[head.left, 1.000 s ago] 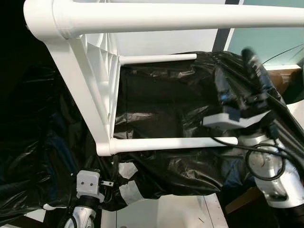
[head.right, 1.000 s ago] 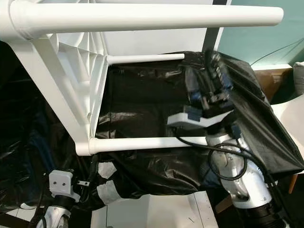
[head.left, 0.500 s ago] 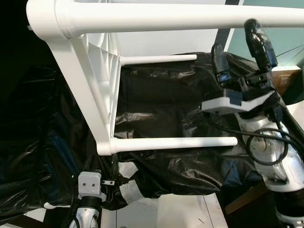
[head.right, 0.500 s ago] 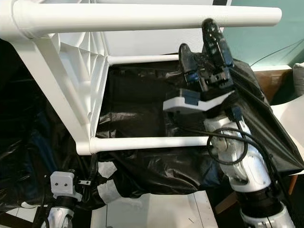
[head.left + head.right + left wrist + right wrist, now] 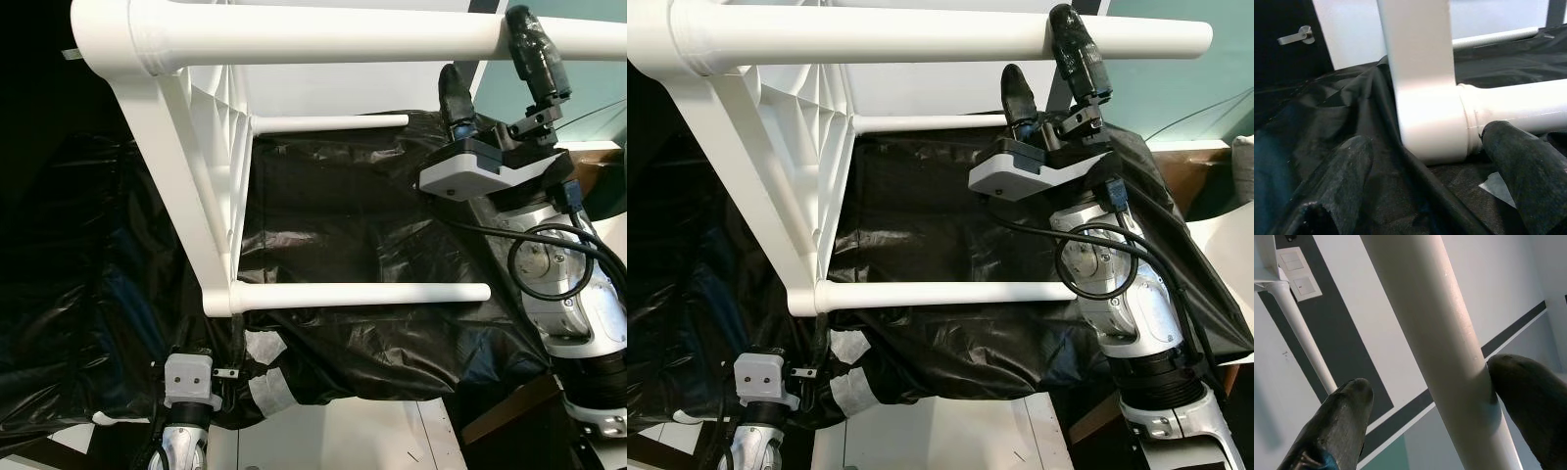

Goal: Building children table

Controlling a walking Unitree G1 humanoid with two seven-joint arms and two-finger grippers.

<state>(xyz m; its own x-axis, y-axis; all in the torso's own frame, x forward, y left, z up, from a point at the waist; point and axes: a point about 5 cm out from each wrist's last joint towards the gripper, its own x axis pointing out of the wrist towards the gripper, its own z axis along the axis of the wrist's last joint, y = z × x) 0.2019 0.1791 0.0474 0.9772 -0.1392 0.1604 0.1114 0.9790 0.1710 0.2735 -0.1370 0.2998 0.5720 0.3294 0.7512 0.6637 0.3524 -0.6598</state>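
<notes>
White plastic makes up the table frame (image 5: 186,196), which lies on its side over black sheeting (image 5: 333,225) with its legs pointing toward the robot's right. The right gripper (image 5: 1048,69) straddles the top leg (image 5: 323,34), fingers spread, one fingertip (image 5: 1528,401) touching it. The left gripper (image 5: 1425,176) sits open at the lower leg's joint (image 5: 1435,127). Closing off-centre could likely slide off the smooth round leg and tip the propped frame.

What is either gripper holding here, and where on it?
Nothing is gripped. The right gripper is open around the table's top leg near its free end, one finger touching. The left gripper is open at the lower leg's joint.
</notes>
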